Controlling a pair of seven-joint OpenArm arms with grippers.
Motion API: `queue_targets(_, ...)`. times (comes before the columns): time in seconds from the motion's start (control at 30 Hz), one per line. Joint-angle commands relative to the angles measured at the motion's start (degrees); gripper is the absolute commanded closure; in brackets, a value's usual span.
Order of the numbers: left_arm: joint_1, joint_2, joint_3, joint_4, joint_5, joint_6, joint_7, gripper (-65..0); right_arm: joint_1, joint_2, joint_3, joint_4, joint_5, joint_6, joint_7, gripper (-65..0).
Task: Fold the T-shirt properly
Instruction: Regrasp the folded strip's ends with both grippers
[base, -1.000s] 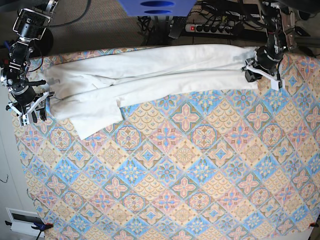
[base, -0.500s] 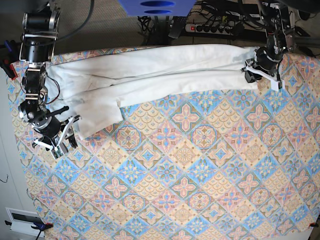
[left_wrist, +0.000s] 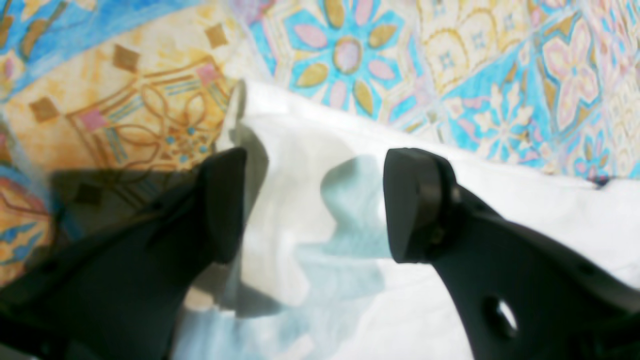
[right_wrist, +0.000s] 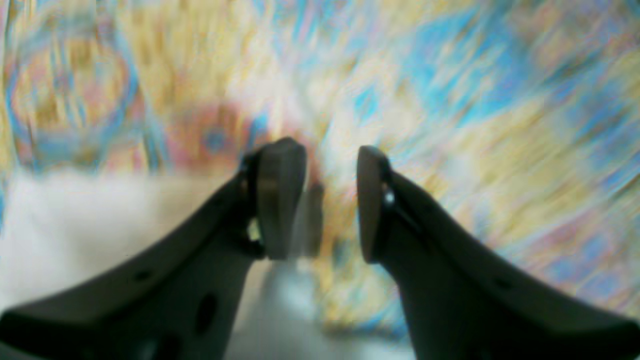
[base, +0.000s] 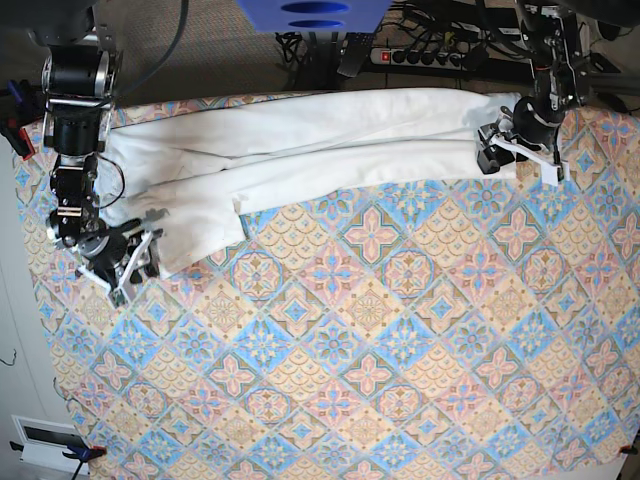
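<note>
- Fabric first: the T-shirt (base: 300, 140) lies along the far edge of the bench (base: 380, 360), plain white side up, already folded lengthwise into a long band with one broader flap hanging toward you at its left end in the base view.
- Your left hand (base: 497, 147) sits at the band's right end in the base view. The left wrist view shows its jaws standing wide apart over the white cloth (left_wrist: 320, 200), gripping nothing.
- Your right hand (base: 125, 262) hovers beside the broad flap's lower corner. In the right wrist view its jaws (right_wrist: 330, 200) stand partly apart with nothing between them; that picture is heavily blurred, so whether it touches the cloth cannot be told.
- Expect the shirt to be light, soft and limp. It should sag and wrinkle when lifted, and thin layers may slip apart.
- Take hold at corners or along folded edges, pinching every layer together, one hand at each end, so the band stays taut while you fold it across.
</note>
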Motion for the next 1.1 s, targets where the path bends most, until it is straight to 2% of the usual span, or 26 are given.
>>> queue_targets(0.0, 0.03, -0.85, -0.27, 0.73, -0.79, 0.25, -0.60, -42.1, 1.37, 1.12, 0.29, -0.28, 0.59, 0.04, 1.35, -20.8)
queue_targets(0.07, 0.03, -0.85, -0.27, 0.73, -1.23, 0.25, 0.63, -42.1, 1.37, 1.12, 0.29, -2.83, 0.59, 0.04, 1.53, -21.4)
queue_targets(0.27, 0.03, -0.59, -0.36, 3.36, -1.31, 0.25, 1.86, -42.1, 4.54, 1.12, 0.29, -6.53, 0.59, -1.46, 3.38, -29.8)
queue_targets(0.73, 0.12, -0.94, -4.49, 3.54, -11.69, 0.07, 1.86, -42.0, 4.62, 1.12, 0.29, -6.88, 0.59, -1.46, 3.38, -30.0)
queue_targets(1.07, 0.03, -0.94, -4.49, 3.63, -12.65, 0.07, 1.86, -42.0, 4.71, 1.12, -6.04, -6.97, 0.59, -1.46, 3.38, -30.0)
